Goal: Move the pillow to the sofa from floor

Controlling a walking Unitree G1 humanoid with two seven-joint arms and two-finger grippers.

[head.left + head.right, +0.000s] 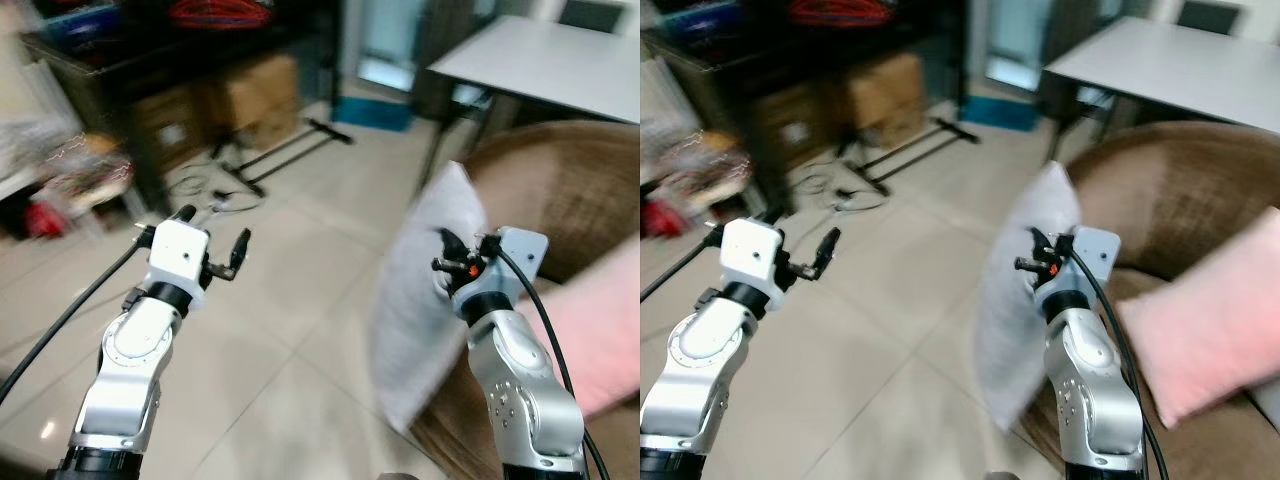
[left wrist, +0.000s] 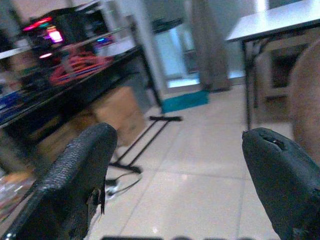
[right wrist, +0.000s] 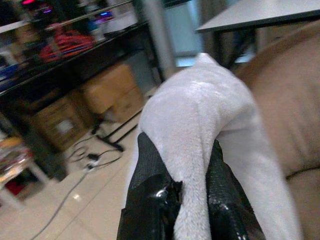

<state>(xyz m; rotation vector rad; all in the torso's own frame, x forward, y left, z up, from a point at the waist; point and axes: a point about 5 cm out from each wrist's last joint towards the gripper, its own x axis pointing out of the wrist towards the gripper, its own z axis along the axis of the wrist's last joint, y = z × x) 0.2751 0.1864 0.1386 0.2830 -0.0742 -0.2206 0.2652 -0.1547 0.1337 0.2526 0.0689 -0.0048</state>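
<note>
A pale grey pillow (image 1: 425,300) hangs upright in the air beside the brown sofa (image 1: 570,190), its lower corner near the sofa's front. My right gripper (image 1: 443,262) is shut on the pillow's edge; in the right wrist view the pillow (image 3: 200,120) is pinched between both black fingers (image 3: 150,190). My left gripper (image 1: 215,240) is raised over the tiled floor to the left, open and holding nothing, its fingers (image 2: 75,180) wide apart in the left wrist view.
A pink cushion (image 1: 1210,320) lies on the sofa seat. A white table (image 1: 540,65) stands behind the sofa. Dark shelving with cardboard boxes (image 1: 250,95), a stand's legs (image 1: 280,150) and loose cables (image 1: 215,195) line the far left.
</note>
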